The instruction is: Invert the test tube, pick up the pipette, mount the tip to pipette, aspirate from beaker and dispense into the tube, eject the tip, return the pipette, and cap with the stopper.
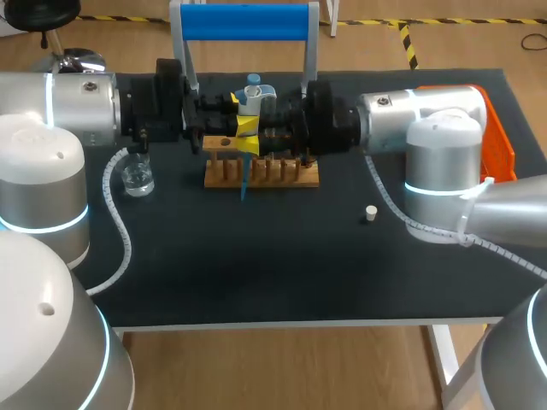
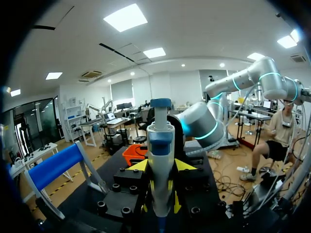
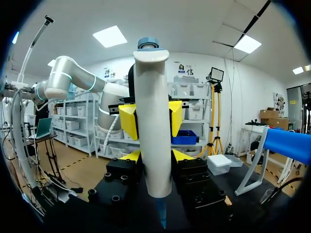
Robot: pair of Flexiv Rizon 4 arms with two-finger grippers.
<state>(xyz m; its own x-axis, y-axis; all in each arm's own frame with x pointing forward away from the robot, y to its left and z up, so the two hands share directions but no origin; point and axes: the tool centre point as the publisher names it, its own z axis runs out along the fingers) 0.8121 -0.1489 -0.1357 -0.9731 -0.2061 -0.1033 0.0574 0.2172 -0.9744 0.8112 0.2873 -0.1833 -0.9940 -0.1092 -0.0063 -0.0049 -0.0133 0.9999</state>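
Observation:
The white-and-blue pipette (image 1: 251,96) stands upright above the wooden tube rack (image 1: 282,178), and its blue tip (image 1: 244,184) hangs down in front of the rack. My left gripper (image 1: 229,109) comes in from the left and is shut on the pipette body (image 2: 160,165). My right gripper (image 1: 272,120) meets it from the right, its yellow tips closing in on both sides of the pipette (image 3: 153,121). The glass beaker (image 1: 137,178) sits left of the rack. The small white stopper (image 1: 370,213) lies to the right. I cannot make out the test tube.
A blue-topped pipette stand (image 1: 246,22) rises behind the rack. An orange bin (image 1: 498,137) sits at the table's right edge behind my right arm. A coiled cable (image 1: 120,231) trails over the table near the beaker.

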